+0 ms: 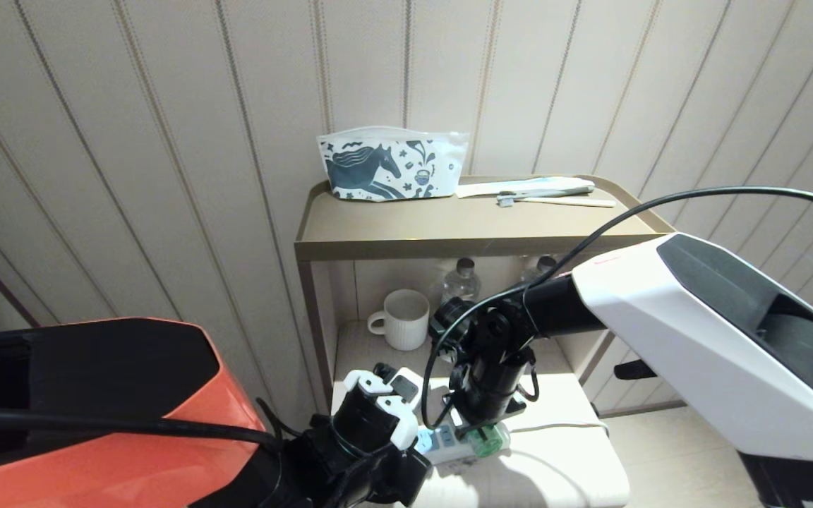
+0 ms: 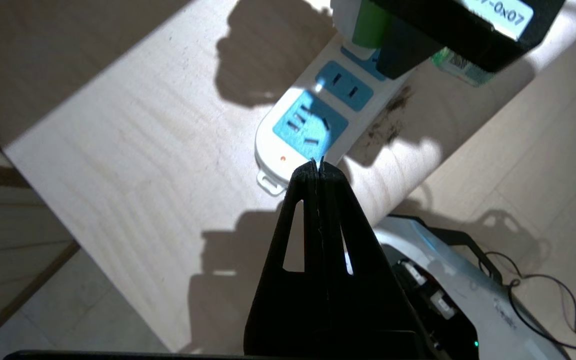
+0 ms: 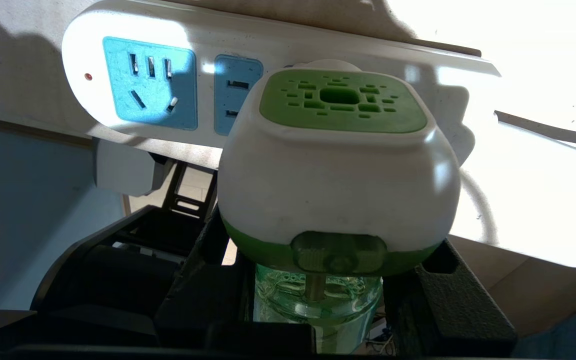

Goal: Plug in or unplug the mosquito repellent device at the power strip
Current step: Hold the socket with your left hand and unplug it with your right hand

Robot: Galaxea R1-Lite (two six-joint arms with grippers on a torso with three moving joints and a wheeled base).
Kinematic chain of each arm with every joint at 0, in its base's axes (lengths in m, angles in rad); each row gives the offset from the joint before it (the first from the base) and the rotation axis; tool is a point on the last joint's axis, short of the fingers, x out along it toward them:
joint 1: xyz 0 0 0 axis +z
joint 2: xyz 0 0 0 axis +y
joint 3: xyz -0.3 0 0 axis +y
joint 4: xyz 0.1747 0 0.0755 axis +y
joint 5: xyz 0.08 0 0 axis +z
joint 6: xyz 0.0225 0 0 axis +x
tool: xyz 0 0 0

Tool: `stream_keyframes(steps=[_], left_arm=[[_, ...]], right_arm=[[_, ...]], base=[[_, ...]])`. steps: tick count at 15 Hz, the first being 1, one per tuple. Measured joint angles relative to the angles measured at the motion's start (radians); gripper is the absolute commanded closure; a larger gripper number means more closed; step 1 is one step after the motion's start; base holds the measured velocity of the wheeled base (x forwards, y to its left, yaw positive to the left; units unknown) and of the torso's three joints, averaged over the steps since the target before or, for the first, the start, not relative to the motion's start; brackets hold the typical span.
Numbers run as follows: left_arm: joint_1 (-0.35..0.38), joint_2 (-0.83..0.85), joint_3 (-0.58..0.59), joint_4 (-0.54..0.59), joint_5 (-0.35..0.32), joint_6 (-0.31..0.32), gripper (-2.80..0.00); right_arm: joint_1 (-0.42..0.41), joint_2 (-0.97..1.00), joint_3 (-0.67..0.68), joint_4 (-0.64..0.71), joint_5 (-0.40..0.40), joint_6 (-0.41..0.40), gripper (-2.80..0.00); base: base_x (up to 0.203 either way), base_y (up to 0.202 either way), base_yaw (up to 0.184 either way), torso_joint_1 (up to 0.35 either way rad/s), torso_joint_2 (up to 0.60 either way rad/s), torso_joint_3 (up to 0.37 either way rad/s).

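The right gripper clasped the one white, green-topped plastic mosquito repellent device against the single white three-socket power strip; the left gripper, fingers pressed together, hovered near the strip's end.

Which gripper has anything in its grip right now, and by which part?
The right gripper grips the white-and-green plastic mosquito repellent device by its translucent green liquid bottle, at the white power strip. The left gripper is shut and empty.
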State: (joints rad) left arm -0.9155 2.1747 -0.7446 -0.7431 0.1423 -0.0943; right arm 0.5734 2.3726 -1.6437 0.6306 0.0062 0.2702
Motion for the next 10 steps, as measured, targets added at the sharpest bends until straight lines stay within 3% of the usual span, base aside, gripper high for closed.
stream_keyframes(steps=[10], left_arm=[[-0.026,0.095,-0.074,0.004,0.011,0.000,0.00]], right_arm=[[-0.001,0.019,-0.018,0.000,0.001,0.000,0.00]], base=[[0.000,0.000,0.000,0.000,0.00,0.000]])
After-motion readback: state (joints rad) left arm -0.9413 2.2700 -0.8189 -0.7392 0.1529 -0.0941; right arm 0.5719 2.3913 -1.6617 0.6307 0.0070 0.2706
